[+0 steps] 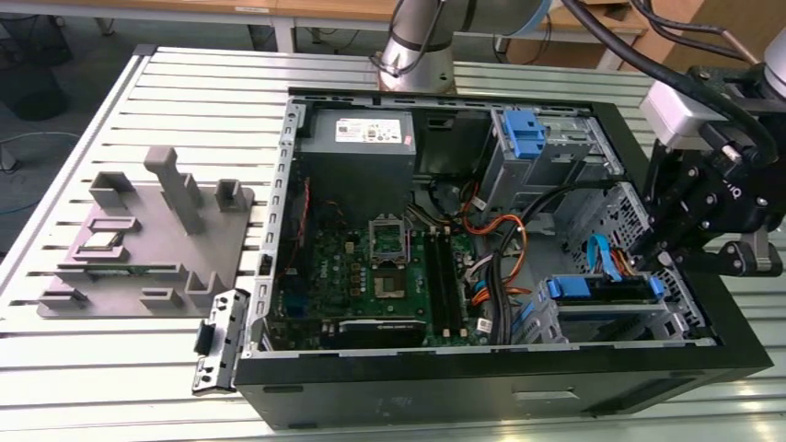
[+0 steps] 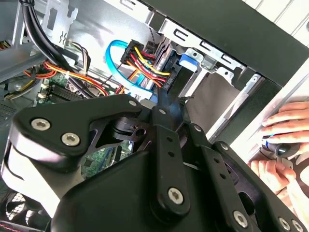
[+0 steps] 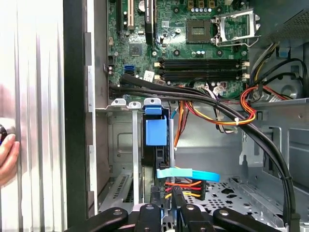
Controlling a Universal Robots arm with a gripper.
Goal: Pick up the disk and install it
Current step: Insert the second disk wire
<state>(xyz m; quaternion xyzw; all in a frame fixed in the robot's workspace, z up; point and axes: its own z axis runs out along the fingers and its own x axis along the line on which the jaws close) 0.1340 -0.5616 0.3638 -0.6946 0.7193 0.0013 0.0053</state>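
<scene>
The disk (image 1: pixel 602 288), silver with blue rails, lies in the lower drive bay at the exterior view's right of the open computer case (image 1: pixel 406 391). In the first wrist view the disk (image 3: pixel 162 150) stands edge-on in the bay, with its blue rail (image 3: pixel 155 131) toward the motherboard. My gripper (image 1: pixel 667 250) hangs just above the bay. Its black fingers (image 3: pixel 155 197) sit just above the disk's rear end, part open. In the second wrist view my gripper (image 2: pixel 169 102) narrows toward the dark end of the disk (image 2: pixel 175 79).
Blue, yellow and red cables (image 3: pixel 186 179) cross right beside the fingers. A thick black cable bundle (image 3: pixel 193 94) runs beside the bay. A person's hand (image 2: pixel 285 140) rests outside the case wall. A grey fixture (image 1: pixel 147 239) stands on the slatted table, and a power supply (image 1: pixel 356 138) fills the case's far corner.
</scene>
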